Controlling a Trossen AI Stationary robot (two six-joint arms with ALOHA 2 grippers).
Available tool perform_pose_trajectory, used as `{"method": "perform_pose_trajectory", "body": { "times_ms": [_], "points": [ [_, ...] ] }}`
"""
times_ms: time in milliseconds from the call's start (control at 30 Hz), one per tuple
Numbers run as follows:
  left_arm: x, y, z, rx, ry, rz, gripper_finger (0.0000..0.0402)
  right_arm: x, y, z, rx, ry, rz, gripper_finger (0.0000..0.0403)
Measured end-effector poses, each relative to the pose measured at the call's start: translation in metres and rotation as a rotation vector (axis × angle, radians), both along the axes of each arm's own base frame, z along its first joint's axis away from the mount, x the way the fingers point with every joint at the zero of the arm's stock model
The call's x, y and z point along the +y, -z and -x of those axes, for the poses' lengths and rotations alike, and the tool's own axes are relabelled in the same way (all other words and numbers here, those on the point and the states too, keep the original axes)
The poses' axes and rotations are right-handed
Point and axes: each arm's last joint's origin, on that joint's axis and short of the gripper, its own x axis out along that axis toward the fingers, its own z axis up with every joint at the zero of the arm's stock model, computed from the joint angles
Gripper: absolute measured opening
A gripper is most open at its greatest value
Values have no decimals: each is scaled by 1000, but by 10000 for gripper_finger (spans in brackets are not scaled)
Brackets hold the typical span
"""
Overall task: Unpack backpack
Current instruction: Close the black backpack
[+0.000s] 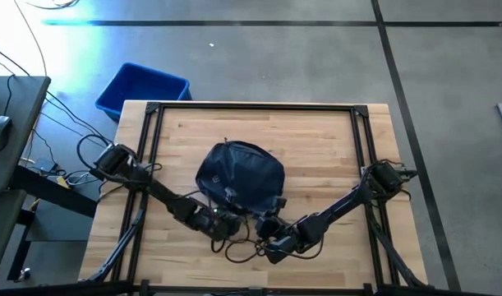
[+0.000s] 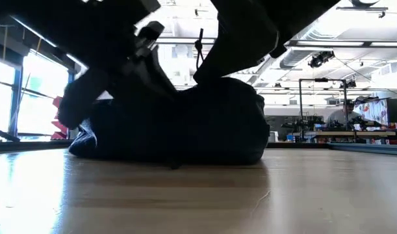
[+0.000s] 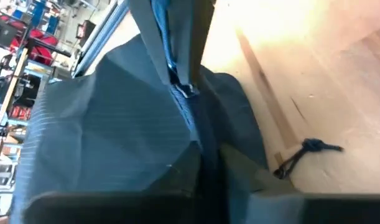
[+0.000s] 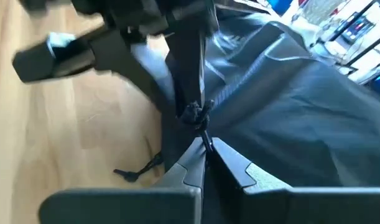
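Unzipping is the step in hand: one backpack [image 1: 240,174] lies mid-table [image 1: 316,131], still closed by the look of it. Your right claw [image 4: 204,163] is pressed together, pinching a zipper pull cord [image 4: 196,115]. Your left claw [image 1: 224,222] sits at the bag's near edge, apparently nipping fabric. Next you likely need opposing tension. Count: one bag, two claws.

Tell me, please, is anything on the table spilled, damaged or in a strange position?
Nothing stands out. The backpack lies slumped but whole on the table, nothing spilled. The left hand and right hand work at its near edge; the right pinches a zipper cord.
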Motion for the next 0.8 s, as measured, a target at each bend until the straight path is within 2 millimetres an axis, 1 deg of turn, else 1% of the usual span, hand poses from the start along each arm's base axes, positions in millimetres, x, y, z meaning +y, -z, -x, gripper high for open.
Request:
{"method": "perform_pose_trajectory", "body": {
  "times_ms": [100, 333, 433, 533, 633, 800],
  "points": [
    [-10, 1, 8, -5, -4, -59, 7, -2, 2, 4, 22, 35, -22, 0],
    [-23, 0, 33, 94, 30, -109, 2, -12, 9, 23, 100, 160, 9, 0],
    [-24, -3, 39, 115, 34, -130, 1, -14, 7, 33, 104, 222, 19, 0],
    [-23, 1, 45, 173, 53, -162, 1, -13, 10, 39, 134, 219, 49, 1],
    [-22, 3, 47, 204, 53, -173, 0, -5, 9, 36, 119, 171, 26, 2],
    [-11, 5, 56, 225, -53, -281, 7, 3, 6, 25, 98, 68, 2, 1]
  ]
}}
